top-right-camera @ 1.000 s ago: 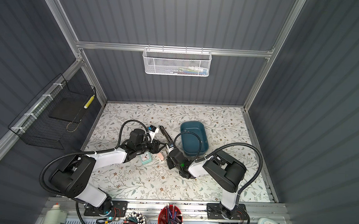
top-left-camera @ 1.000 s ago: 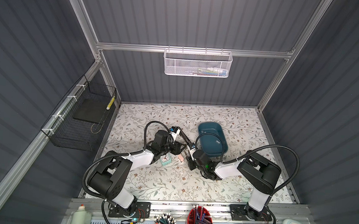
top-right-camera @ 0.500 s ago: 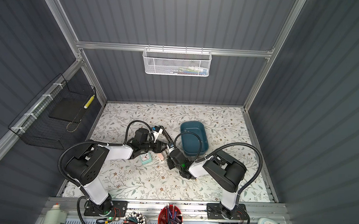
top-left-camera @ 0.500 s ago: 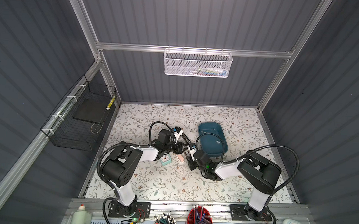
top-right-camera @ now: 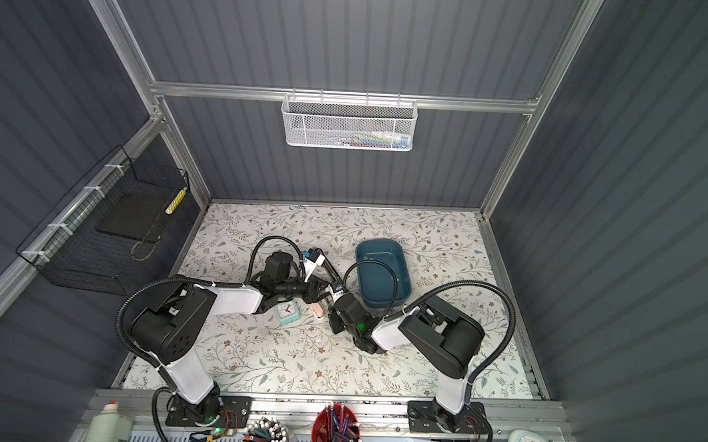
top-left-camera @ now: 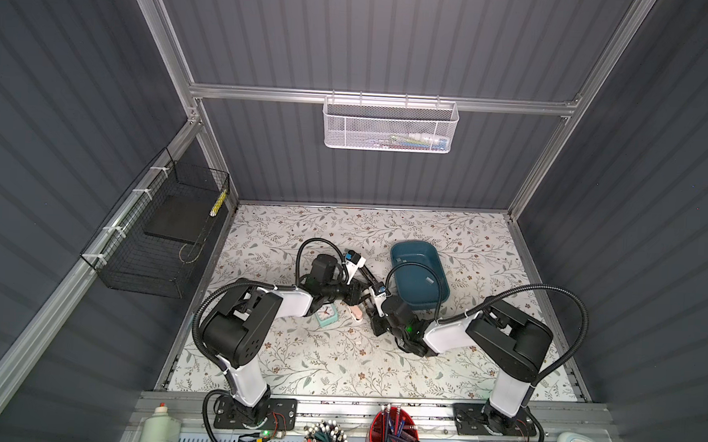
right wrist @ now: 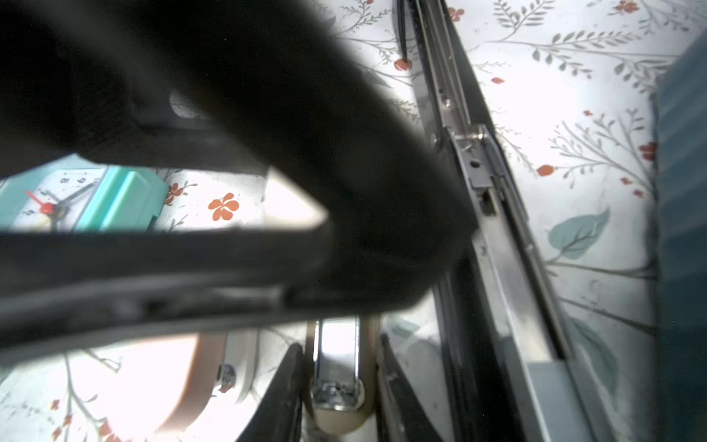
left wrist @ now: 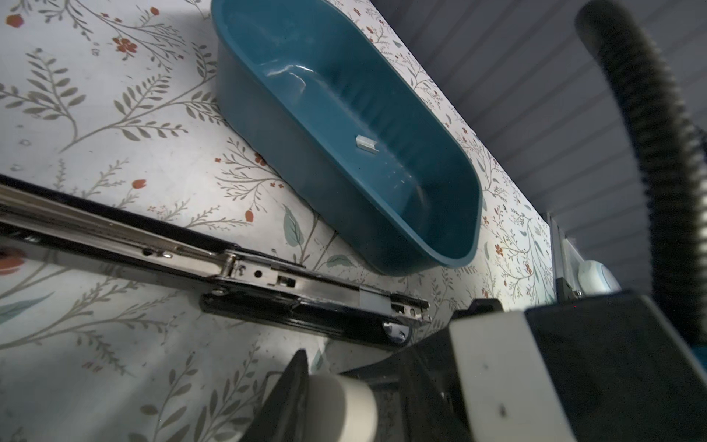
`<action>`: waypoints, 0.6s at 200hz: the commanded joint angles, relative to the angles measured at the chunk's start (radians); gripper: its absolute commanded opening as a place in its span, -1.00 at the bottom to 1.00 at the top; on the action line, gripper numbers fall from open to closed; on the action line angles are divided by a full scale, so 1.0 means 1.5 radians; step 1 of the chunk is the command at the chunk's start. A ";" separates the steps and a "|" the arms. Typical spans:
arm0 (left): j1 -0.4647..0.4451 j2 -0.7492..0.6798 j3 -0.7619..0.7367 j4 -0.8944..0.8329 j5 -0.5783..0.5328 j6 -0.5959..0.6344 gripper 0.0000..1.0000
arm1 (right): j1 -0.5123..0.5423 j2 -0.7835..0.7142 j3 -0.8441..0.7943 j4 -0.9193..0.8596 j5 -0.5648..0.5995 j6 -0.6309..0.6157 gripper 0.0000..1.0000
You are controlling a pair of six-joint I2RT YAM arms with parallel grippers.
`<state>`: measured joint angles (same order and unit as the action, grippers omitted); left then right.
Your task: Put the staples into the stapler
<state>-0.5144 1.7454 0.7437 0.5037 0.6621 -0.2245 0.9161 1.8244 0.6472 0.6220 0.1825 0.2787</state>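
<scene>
a deep teal oval tub [left wrist: 306, 164] of smooth glossy plastic catches streaks of light. inside lies a tiny grey strip of staples [left wrist: 366, 143], bare metal with a dull shine. a long black stapler [left wrist: 229, 268] has a glossy black body and a polished, mirror-bright chrome rail. a small cream plastic stapler [right wrist: 336, 367] carries a shiny chrome magazine. the floral table covering [left wrist: 114, 160] looks smooth with a faint sheen. a mint-green plastic clock [right wrist: 126, 199] is smooth and lightly glossy. a black corrugated hose [left wrist: 650, 114] is matt and ribbed.
</scene>
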 commanded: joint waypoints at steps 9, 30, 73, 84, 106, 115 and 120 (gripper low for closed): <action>-0.009 -0.008 -0.033 -0.002 0.050 0.037 -0.27 | 0.000 0.013 -0.013 -0.040 -0.027 0.009 -0.44; -0.010 -0.004 -0.041 0.000 0.059 0.041 -0.38 | 0.001 -0.005 -0.027 -0.027 -0.029 0.009 -0.42; -0.010 -0.009 -0.046 0.006 0.009 0.034 -0.38 | 0.001 -0.051 -0.053 -0.015 -0.034 -0.001 -0.25; -0.010 -0.008 -0.041 0.001 0.002 0.033 -0.37 | 0.001 -0.069 -0.063 -0.015 -0.034 -0.002 -0.18; -0.010 -0.011 -0.035 0.000 -0.008 0.032 -0.36 | 0.002 -0.117 -0.081 -0.023 -0.032 -0.011 -0.12; -0.009 -0.012 -0.033 -0.001 -0.011 0.033 -0.36 | 0.002 -0.139 -0.090 -0.029 -0.029 -0.015 -0.11; -0.010 -0.011 -0.032 -0.003 -0.014 0.033 -0.36 | 0.002 -0.150 -0.092 -0.032 -0.027 -0.015 -0.11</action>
<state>-0.5232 1.7451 0.6796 0.5125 0.6678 -0.1917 0.9169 1.6749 0.5316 0.5968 0.1345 0.2756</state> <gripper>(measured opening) 0.318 0.440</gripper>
